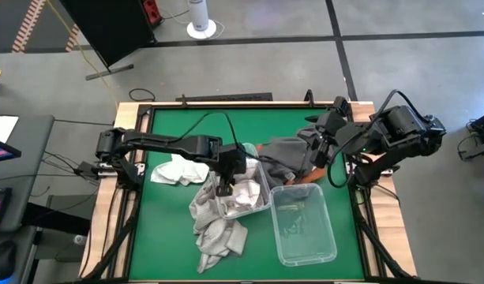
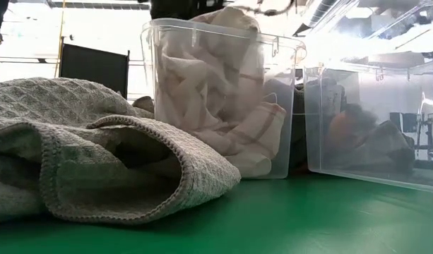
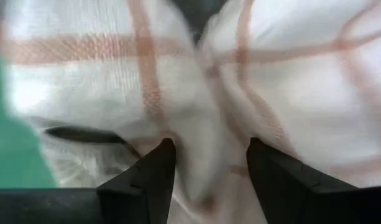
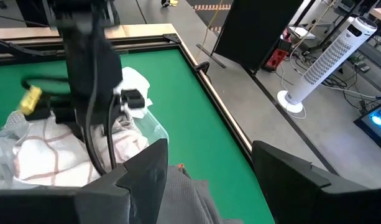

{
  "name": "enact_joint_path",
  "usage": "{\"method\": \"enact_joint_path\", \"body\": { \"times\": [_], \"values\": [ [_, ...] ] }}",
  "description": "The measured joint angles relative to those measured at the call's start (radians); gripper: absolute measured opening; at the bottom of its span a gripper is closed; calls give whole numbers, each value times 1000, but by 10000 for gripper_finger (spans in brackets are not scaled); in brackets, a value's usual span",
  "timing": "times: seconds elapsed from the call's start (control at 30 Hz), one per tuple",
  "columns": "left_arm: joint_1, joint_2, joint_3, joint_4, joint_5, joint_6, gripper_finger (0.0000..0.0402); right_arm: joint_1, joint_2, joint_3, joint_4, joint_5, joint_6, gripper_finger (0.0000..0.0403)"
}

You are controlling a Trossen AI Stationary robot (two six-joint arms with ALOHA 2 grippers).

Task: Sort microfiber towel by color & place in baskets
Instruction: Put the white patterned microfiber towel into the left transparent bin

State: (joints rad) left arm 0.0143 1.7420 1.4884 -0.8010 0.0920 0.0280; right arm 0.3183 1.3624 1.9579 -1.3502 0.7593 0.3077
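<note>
My left gripper [image 1: 224,188] points down into the clear basket [image 1: 265,188] at mid-table, which is filled with white towels checked in orange [image 2: 216,106]. It is open [image 3: 209,155] among that cloth. The second clear basket [image 1: 328,237] stands to the right of the first, nearer the table's near edge [image 2: 371,99]. My right gripper [image 1: 319,150] is open [image 4: 209,168] over a dark grey towel [image 1: 283,151] lying behind the baskets; I cannot tell whether it touches it. A heap of light grey towels [image 1: 214,233] lies against the first basket's near left side. My left gripper comes from above, pointing down, into the white checked towel [image 3: 209,124] in the basket. Its fingers [image 3: 162,165] stand apart with a ridge of the cloth between them. The towel rests in the basket, bunched, and whether the fingers grip a fold cannot be told.
A white towel [image 1: 177,170] lies on the green table left of the first basket. The grey heap [image 2: 75,155] fills the near left of the low view. An orange edge [image 1: 307,178] shows beside the dark grey towel. The table's left near part is bare green.
</note>
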Motion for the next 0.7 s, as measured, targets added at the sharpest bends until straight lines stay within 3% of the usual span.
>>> {"method": "enact_joint_path", "body": {
  "times": [0.17,0.27,0.43,0.57,0.7],
  "values": [
    [-4,-2,168,-178,-45,-14,187,0,0,0,0,0,-3,263],
    [-14,-2,208,-165,-58,7,187,0,0,0,0,0,-2,263],
    [-85,8,195,-67,135,119,187,0,0,0,-1,0,-3,263],
    [-135,13,128,-56,139,211,187,0,0,0,-2,0,-2,263],
    [-142,13,47,-12,111,184,187,0,0,0,-2,0,2,263]
  ]
}}
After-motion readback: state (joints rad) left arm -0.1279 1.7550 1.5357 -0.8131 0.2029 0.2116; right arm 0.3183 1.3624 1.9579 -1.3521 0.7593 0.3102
